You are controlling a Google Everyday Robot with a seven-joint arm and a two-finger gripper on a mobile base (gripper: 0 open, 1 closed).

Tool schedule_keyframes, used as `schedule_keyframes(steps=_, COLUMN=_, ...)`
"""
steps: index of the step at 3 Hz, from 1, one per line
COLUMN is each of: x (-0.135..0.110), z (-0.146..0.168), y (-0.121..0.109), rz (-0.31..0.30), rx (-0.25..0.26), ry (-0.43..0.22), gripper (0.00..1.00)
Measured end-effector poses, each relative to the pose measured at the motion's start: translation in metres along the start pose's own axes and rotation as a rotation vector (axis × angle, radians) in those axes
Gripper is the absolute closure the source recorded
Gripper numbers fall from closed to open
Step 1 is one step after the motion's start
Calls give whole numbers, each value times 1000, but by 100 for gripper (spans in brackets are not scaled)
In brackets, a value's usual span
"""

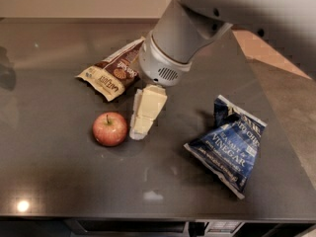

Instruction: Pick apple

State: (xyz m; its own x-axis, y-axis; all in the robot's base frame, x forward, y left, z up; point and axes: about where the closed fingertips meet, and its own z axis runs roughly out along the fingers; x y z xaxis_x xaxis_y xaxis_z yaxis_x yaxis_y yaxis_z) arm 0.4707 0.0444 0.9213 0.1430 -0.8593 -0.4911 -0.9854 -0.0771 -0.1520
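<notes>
The apple (109,129) is small, round and red with a short dark stem. It sits upright on the dark grey table (49,172), left of centre. My gripper (140,127) is cream-coloured and hangs from the grey arm (177,38). It points down at the table just to the right of the apple, with its tip well above the tabletop. It holds nothing that I can see.
A brown snack bag (112,73) lies behind the apple, partly under the arm. A blue salt and vinegar chip bag (227,142) lies to the right. The table's front edge runs along the bottom, and its right edge slants past the blue bag.
</notes>
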Motion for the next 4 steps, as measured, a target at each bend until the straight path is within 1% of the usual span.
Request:
schedule_keyframes(steps=1, x=-17, z=17, y=8, rz=-40, rx=-17, ry=5, gripper=0)
schedule_keyframes(steps=2, x=-27, z=35, y=14, rz=-70, rx=-30, ry=12, gripper=0)
schedule_keyframes(steps=3, x=-30, z=50, y=15, rz=-85, rx=-31, ry=34, gripper=0)
schedule_keyframes(steps=4, x=-28, z=63, y=16, rz=-98, rx=-45, ry=60, gripper=0)
